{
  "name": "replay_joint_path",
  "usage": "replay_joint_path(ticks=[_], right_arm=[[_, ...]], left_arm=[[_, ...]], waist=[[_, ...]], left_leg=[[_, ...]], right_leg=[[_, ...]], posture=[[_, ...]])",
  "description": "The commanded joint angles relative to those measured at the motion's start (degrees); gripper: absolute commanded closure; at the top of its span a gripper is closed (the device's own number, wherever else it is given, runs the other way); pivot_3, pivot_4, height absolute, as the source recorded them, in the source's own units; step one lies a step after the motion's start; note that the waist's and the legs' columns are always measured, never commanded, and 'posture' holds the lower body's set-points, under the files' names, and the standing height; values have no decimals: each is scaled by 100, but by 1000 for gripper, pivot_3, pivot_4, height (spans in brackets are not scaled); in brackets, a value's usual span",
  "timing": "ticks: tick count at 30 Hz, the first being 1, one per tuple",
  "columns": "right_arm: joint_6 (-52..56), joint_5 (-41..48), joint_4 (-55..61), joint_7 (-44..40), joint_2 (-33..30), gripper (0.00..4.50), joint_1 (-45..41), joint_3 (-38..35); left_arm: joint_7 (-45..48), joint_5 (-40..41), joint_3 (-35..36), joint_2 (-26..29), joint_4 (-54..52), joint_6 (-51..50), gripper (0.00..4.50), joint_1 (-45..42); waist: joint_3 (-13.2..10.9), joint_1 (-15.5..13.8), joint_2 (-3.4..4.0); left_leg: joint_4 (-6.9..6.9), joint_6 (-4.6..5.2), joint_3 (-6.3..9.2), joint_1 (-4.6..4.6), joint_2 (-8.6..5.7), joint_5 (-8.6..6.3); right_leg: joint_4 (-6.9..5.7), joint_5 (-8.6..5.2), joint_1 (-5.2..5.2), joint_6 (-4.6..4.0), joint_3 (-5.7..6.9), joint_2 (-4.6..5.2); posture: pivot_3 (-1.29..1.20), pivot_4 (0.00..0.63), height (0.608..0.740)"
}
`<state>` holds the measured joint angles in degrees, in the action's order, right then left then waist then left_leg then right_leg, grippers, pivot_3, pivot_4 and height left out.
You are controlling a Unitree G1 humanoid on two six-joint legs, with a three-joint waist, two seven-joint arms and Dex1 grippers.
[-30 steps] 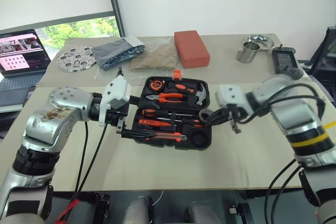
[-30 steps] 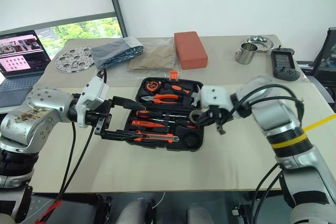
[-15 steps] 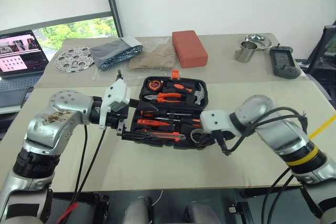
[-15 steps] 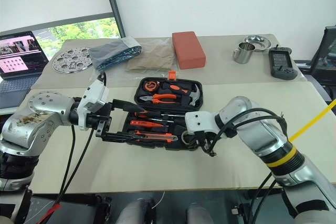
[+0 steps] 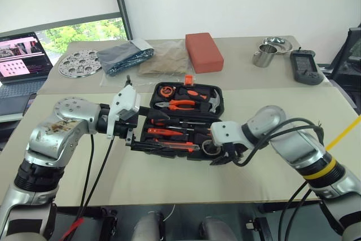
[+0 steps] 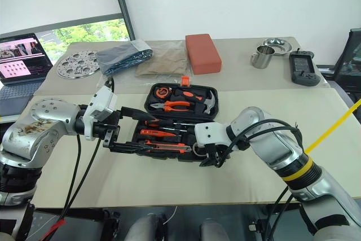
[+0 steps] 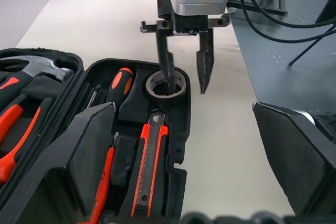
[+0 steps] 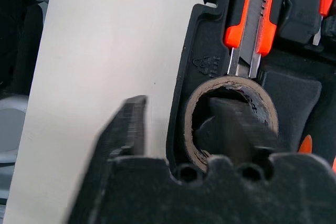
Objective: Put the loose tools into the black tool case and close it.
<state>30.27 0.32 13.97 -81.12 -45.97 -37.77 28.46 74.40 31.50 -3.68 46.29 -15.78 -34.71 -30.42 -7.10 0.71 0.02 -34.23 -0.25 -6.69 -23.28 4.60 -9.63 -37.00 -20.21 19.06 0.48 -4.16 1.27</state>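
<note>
- Right gripper (image 7: 185,76) has its two fingers spread, one finger down inside the hole of the tape roll (image 7: 166,84), the other outside the case wall over the bare table; from the wrist view I cannot tell whether the inner finger touches the cardboard core
- Tape roll lies flat in the round pocket at the near right corner of the black tool case (image 5: 217,95)
- Beside the roll, the utility knife (image 7: 150,157) lies in its slot along the case's near edge, its tip close to the roll
- Screwdrivers (image 5: 169,132) sit in the lower half of the open case, the pliers (image 5: 178,104) and hammer (image 5: 212,99) in the upper half, and the orange latch (image 5: 190,79) stands at the far edge
- Left gripper (image 5: 148,134) hovers at the case's left end with its fingers wide apart, gripping nothing
- Case rests open on the beige table (image 5: 169,182)
</note>
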Motion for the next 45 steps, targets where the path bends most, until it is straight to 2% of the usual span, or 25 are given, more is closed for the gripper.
replay_joint_path(ticks=[1,2,3,19,26,31,35,38,43,45], right_arm=[[27,59,145,5,-76,560,-127,-183],[35,68,146,25,-74,110,-130,-190],[45,76,145,39,-72,46,-131,-191],[224,-43,146,36,-362,46,-122,-157],[832,637,412,114,-185,46,-319,-736],[879,731,-834,1018,222,46,-739,-1521],[722,686,-2405,1930,677,46,-1096,-2039],[631,704,-3352,2460,1007,799,-1289,-2283],[465,690,-4387,3023,1332,2479,-1518,-2477],[469,769,-4879,3263,1468,2479,-1674,-2662]], left_arm=[[-49,-72,59,-6,60,229,0,-81],[-51,-86,53,-10,93,248,0,-101],[-45,-96,45,-9,117,263,0,-114],[30,-206,4,-17,237,355,0,-181],[-21,-221,46,-34,274,368,0,-145],[-498,-288,309,-304,735,466,0,-159],[-1232,-651,484,-717,1801,858,0,-475],[-1670,-912,574,-1030,3044,1174,0,-959],[-2078,-1264,653,-1333,5019,1433,0,-1827],[-2081,-1275,723,-1428,5706,1410,0,-2137]], waist=[[0,1,0],[0,2,0],[0,3,0],[0,3,0],[0,5,0],[1,3,-2],[1,-13,-7],[2,-12,-7],[2,10,-7],[2,25,-7]], left_leg=[[0,0,0,0,0,0],[0,0,0,0,0,0],[0,0,0,1,0,0],[0,0,-1,0,1,0],[0,0,0,-1,2,0],[0,0,0,4,2,0],[-4,1,-1,1,-1,1],[-4,1,-5,-1,-5,1],[1,-3,-12,-6,-6,3],[2,-14,-17,-5,-6,10]], right_leg=[[0,0,0,0,0,0],[0,0,0,0,0,0],[0,0,0,0,0,0],[0,0,2,0,0,-1],[-1,0,2,0,0,0],[-3,0,0,-1,0,0],[-3,1,-1,-3,0,4],[-5,2,2,-3,-2,7],[-8,2,13,-3,-2,6],[-11,2,17,-3,-1,7]], posture=[[0,150,740],[0,150,740],[0,150,740],[0,150,740],[0,150,740],[0,150,740],[0,150,740],[0,150,740],[0,150,740],[0,150,740]])
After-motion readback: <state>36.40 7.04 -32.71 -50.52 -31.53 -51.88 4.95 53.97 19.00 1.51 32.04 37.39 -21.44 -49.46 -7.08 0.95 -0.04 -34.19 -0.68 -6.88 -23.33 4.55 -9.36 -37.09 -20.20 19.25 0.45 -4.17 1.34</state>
